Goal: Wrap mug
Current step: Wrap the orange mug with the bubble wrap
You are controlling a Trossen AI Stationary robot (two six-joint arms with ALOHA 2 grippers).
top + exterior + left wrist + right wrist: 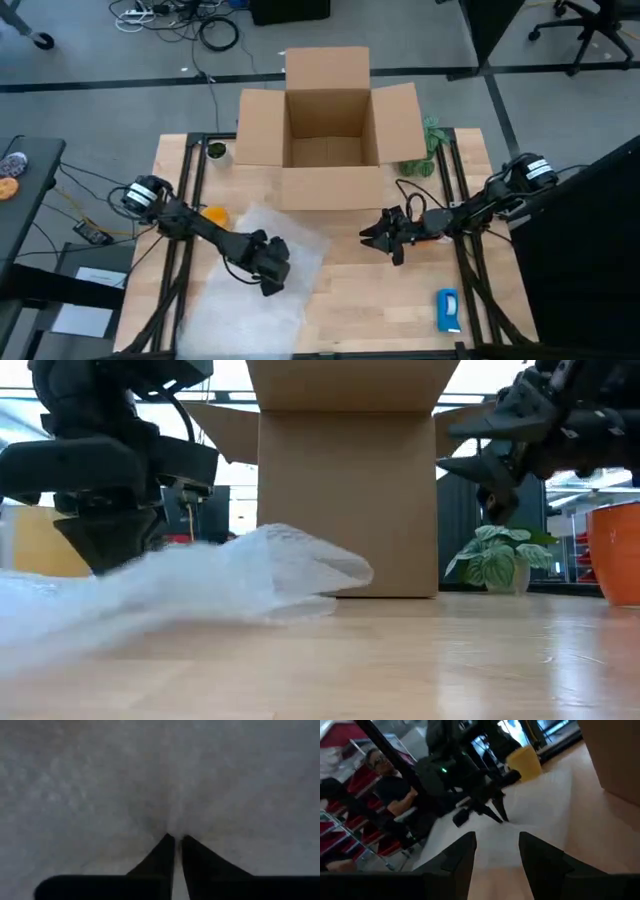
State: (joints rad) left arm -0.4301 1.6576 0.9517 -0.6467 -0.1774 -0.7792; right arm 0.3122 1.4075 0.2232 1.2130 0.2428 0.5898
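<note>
A sheet of bubble wrap (200, 585) lies closest in the low view, rumpled, with one fold raised off the wooden table (400, 310). There is one sheet, spread over the table's left front part.

The left gripper (174, 840) is clenched on this sheet. Its two fingers stand together with only a slit between them, and the wrap puckers at their tips. From above, the left gripper (272, 275) sits on the wrap near its right edge.

A yellow mug (213, 214) stands on the table just beside the wrap's far left corner, close under the left arm and touched by neither gripper. From the right wrist it shows as a yellow cup (525, 762) past the wrap.

The right gripper (372, 238) hangs over bare wood right of the wrap, fingers spread apart and holding nothing.

Behind both grippers stands one cardboard box (328, 130), its four flaps open and its brown floor showing. One green plant (430, 145) sits at its right. One flat blue-and-white object (448, 310) lies near the front right edge. One person (390, 785) sits beyond the table.
</note>
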